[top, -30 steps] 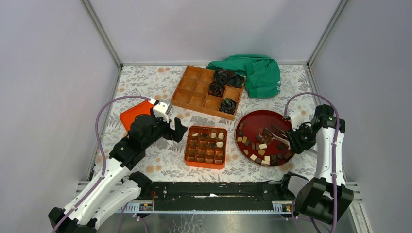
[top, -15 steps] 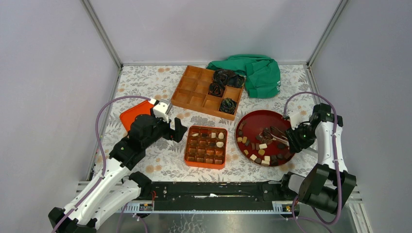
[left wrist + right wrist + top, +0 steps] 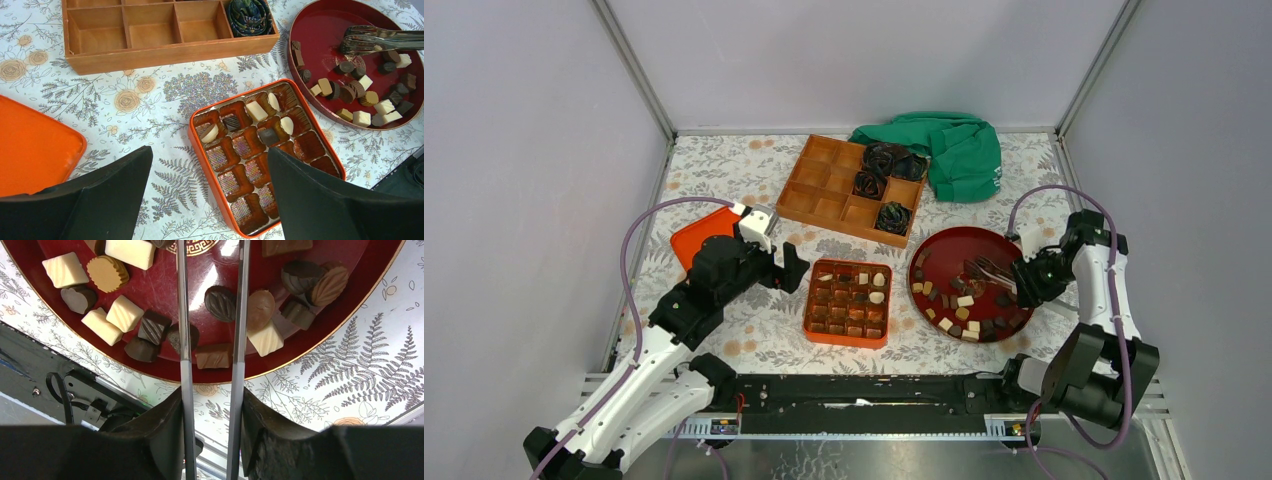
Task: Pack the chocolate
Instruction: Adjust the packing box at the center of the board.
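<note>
Left gripper: the left gripper (image 3: 789, 268) is hovering with its jaws spread wide and nothing between them, just left of the orange box (image 3: 848, 343).
Right gripper: the right gripper (image 3: 210, 395) is clamping a pair of metal tongs (image 3: 181, 315), one finger pressing on each arm, at the right edge of the red plate (image 3: 954, 240).
Tongs: the arms are reaching leftward over the plate with a gap between them. I cannot tell whether the tips are holding a piece.
Chocolate on plate: most chocolate pieces (image 3: 220, 302), dark, tan and cream-white, are lying loose on the near half of the plate, under and beside the tongs.
Chocolate in box: a few pieces (image 3: 256, 111) are sitting in the far rows of the box's compartments, while the near rows are showing bare liners.
Wooden tray: the divided wooden tray (image 3: 824, 190) is lying far of the box, holding black rosette bundles (image 3: 886, 160) in its right cells.
Other things: an orange lid (image 3: 696, 238) is lying at the left, and a green cloth (image 3: 959, 150) is lying at the far right.
</note>
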{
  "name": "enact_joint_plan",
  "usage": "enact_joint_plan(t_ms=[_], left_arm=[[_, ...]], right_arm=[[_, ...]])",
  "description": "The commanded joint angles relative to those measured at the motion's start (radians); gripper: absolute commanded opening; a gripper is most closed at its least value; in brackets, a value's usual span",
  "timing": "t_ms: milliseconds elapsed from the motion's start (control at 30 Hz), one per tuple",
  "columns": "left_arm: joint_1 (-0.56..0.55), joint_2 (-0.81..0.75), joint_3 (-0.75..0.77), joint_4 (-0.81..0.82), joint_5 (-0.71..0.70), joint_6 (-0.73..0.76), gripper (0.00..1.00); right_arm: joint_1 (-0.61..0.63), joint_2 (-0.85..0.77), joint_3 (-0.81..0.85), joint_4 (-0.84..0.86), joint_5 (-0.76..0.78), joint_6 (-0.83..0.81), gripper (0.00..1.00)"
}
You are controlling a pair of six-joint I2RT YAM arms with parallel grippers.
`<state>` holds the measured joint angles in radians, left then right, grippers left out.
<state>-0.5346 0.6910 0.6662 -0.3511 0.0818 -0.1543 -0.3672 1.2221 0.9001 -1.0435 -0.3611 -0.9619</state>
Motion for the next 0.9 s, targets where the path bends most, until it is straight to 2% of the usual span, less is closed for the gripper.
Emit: enact_joint_plan(t_ms=[0, 133, 433, 600, 700, 733, 767, 833, 867], left_arm=[[0.009, -0.001, -0.009, 0.059, -0.004, -0.003, 0.93], [0.008, -0.002, -0.01, 0.059, -0.007, -0.003, 0.93], [0.008, 0.004, -0.011, 0.06, -0.001, -0.003, 0.93], [0.008, 0.037, -0.023, 0.071, 0.03, -0.024, 0.93], [0.008, 0.096, -0.047, 0.08, 0.013, -0.107, 0.92], [0.008, 0.127, -0.045, 0.07, -0.023, -0.154, 0.89], [0.008, 0.163, -0.036, 0.049, -0.068, -0.202, 0.8], [0.009, 0.239, -0.01, 0.003, -0.148, -0.276, 0.52], [0.009, 0.274, 0.005, -0.017, -0.164, -0.293, 0.46]], right_arm=[[0.012, 0.015, 0.036, 0.02, -0.032, 0.014, 0.43], [0.019, 0.012, 0.04, 0.024, -0.023, 0.017, 0.41], [0.019, -0.011, 0.089, -0.013, -0.039, 0.015, 0.11], [0.019, -0.03, 0.129, -0.057, -0.108, 0.003, 0.06], [0.023, -0.039, 0.16, -0.092, -0.179, -0.024, 0.05], [0.028, -0.041, 0.169, -0.101, -0.205, -0.034, 0.04], [0.035, -0.045, 0.175, -0.105, -0.227, -0.037, 0.04], [0.064, -0.054, 0.184, -0.105, -0.257, -0.034, 0.04], [0.094, -0.057, 0.186, -0.097, -0.262, -0.02, 0.04]])
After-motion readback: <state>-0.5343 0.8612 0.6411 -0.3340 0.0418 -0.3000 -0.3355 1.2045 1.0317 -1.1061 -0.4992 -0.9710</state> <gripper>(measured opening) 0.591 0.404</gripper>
